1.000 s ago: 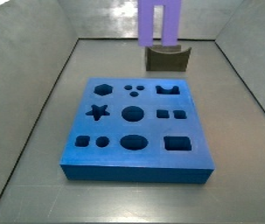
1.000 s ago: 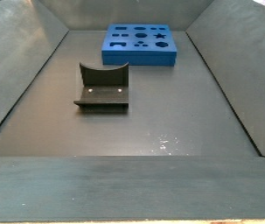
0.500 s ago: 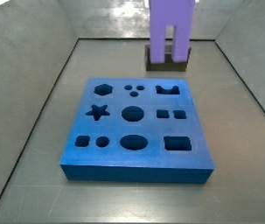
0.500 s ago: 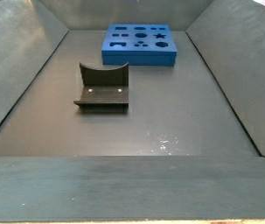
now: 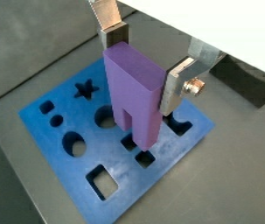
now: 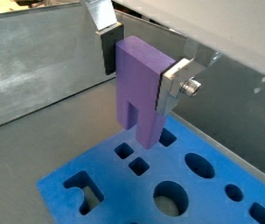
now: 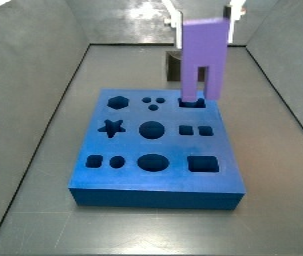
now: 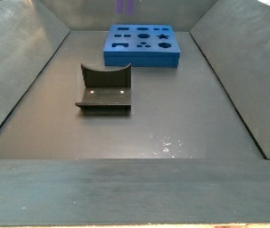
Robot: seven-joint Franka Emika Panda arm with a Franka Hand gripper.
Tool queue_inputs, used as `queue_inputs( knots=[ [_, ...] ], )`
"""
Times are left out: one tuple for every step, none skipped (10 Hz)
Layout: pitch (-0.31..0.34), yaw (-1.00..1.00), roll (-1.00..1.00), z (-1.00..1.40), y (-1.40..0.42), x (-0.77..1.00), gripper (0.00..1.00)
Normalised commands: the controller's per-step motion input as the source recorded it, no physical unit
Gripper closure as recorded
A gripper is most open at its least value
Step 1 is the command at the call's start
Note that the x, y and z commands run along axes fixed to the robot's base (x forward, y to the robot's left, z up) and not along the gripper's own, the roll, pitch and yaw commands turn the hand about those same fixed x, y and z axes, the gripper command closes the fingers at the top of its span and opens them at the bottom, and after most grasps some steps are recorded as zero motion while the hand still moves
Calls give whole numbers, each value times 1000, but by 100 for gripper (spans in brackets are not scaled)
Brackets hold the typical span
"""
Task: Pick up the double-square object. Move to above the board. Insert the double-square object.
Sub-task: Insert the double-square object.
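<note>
The double-square object (image 5: 135,87), a tall light-purple prism with two legs, hangs upright between my gripper's (image 5: 146,59) flat silver fingers (image 5: 179,80). The gripper is shut on it. The same grip shows on the double-square object (image 6: 141,87) in both wrist views, gripper (image 6: 142,66). In a side view the double-square object (image 7: 203,55) hangs under the gripper (image 7: 205,12) over the far right part of the bright-blue board (image 7: 127,150), legs near a notched hole. The board (image 5: 94,153) lies below, with small square holes under the legs. The legs do not touch it.
The dark fixture (image 8: 103,89) stands on the grey tray floor in front of the board (image 8: 143,49); in a side view the fixture (image 7: 174,68) is mostly hidden behind the block. Sloping grey tray walls (image 7: 54,90) surround the floor.
The gripper has carried the double-square object lower and slightly sideways. Its legs now hang over the board's far right part.
</note>
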Motion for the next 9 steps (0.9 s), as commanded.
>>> queue_inputs(
  knots=[
    [0,0,0,-9,0,17,100],
    [-6,0,0,-66,0,54,100],
    [-31,6,63,-111,-49,66,100],
    [-57,31,83,-174,-29,109,100],
    [-74,51,126,-226,-46,129,100],
    [0,57,103,-114,-9,83,100],
    [0,0,9,0,0,0,100],
    [0,0,20,0,0,0,100],
    [0,0,131,-40,0,60,100]
  ],
)
